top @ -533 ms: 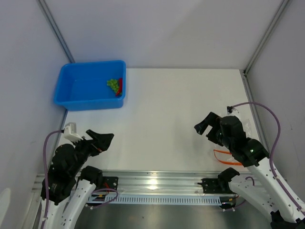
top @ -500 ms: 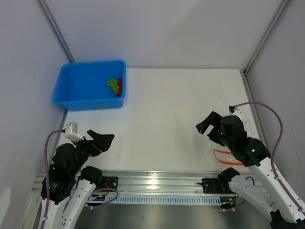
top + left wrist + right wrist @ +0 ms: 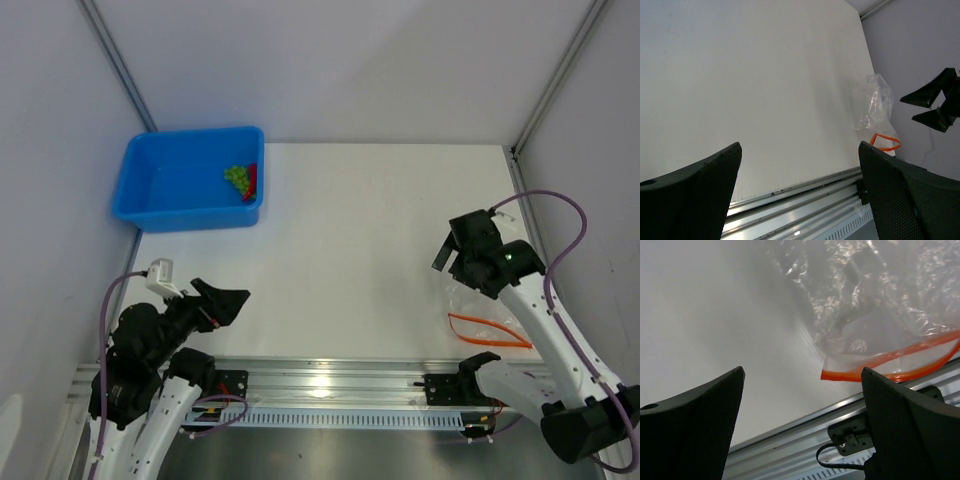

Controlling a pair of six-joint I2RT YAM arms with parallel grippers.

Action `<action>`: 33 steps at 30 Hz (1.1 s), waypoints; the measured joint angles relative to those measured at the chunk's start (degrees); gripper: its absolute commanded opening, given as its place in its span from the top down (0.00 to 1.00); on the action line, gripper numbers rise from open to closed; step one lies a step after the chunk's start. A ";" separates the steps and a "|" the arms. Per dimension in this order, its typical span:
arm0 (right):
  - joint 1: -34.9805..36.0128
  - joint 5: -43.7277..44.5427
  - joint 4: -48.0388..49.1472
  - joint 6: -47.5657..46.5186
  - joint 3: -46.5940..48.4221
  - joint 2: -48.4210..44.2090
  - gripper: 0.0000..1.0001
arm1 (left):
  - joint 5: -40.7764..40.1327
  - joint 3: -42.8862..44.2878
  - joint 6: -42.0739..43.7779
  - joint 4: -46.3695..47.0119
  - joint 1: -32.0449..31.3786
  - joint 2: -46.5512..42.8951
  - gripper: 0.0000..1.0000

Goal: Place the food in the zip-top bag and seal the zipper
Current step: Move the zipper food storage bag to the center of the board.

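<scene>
Near the counter's (image 3: 350, 230) right edge, the clear zip-top bag (image 3: 472, 302) lies flat, close by the right claw (image 3: 447, 245).
That claw hangs over the counter at the bag's far end, fingers spread wide and holding nothing. The orange zipper (image 3: 488, 333) runs along the bag's near edge, by the metal rail (image 3: 330, 385). The left claw (image 3: 235, 303) hovers near-left, also spread wide. Light-green grapes (image 3: 238, 177) and a slim red piece (image 3: 251, 181) sit touching in the blue tub (image 3: 170, 195), far-left, well apart from the bag.
</scene>
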 measured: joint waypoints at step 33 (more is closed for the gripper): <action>-12.83 -0.46 25.64 -18.38 4.57 43.54 0.90 | 9.84 -2.54 -0.79 4.52 0.00 -0.09 0.01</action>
